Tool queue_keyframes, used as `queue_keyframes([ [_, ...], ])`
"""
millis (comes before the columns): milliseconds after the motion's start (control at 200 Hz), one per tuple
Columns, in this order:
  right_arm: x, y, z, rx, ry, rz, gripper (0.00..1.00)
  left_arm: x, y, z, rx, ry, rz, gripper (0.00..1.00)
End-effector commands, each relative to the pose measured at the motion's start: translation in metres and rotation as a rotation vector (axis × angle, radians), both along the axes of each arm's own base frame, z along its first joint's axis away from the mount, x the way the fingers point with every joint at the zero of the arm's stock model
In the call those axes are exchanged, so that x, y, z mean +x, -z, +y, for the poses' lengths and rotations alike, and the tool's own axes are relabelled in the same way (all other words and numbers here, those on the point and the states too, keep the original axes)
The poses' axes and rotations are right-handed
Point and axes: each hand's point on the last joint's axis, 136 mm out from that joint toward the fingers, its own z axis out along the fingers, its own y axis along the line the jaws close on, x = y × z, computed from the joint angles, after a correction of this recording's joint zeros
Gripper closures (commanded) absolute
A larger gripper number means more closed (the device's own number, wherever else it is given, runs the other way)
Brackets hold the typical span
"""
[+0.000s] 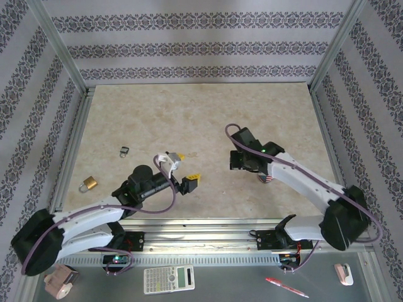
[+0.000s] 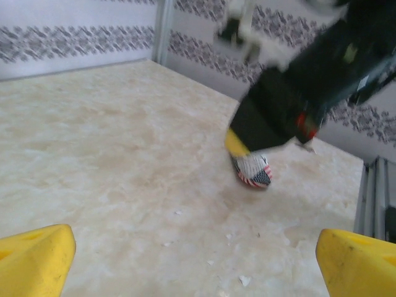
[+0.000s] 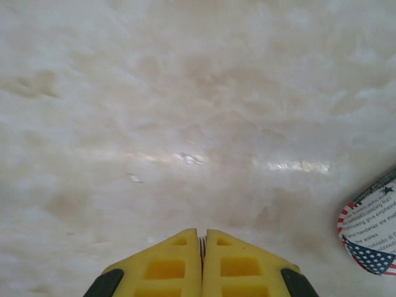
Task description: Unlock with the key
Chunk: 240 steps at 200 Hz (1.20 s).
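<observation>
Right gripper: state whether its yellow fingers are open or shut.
Shut: the right gripper has its yellow fingers pressed together, only a thin seam between them.

Left pincer [image 2: 195, 246] spread wide; right pincer [image 3: 202, 235] pressed closed.

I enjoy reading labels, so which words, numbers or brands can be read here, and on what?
Flag-patterned tag: lines of small print, too blurred to quote.
Calculator: key marks too small to read.
Padlock: no brand legible.
</observation>
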Motion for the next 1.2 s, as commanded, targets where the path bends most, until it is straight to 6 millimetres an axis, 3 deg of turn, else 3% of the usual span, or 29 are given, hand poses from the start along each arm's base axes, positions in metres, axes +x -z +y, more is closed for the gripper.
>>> queue_keyframes([
  [0,0.002,-0.04,0.009,0.141,0.022,-0.061,1.0,-0.009,-0.021,-0.032,-0.052,0.106,-0.107,0.0],
  [240,0.001,-0.083,0.016,0.358,0.103,-0.132,1.0,0.011,-0.022,-0.09,-0.129,0.141,-0.16,0.01],
  [345,0.001,-0.086,0.014,0.375,0.126,-0.135,1.0,0.017,-0.036,-0.106,-0.243,0.154,-0.204,0.1],
  [495,0.001,-0.084,0.014,0.398,0.142,-0.127,1.0,0.02,-0.035,-0.128,-0.269,0.168,-0.215,0.16],
  [854,0.002,-0.079,0.017,0.455,0.168,-0.123,1.0,0.034,-0.031,-0.144,-0.271,0.124,-0.21,0.32],
  [1194,0.0,-0.076,0.018,0.471,0.171,-0.115,1.0,0.04,-0.02,-0.143,-0.227,0.092,-0.205,0.49],
])
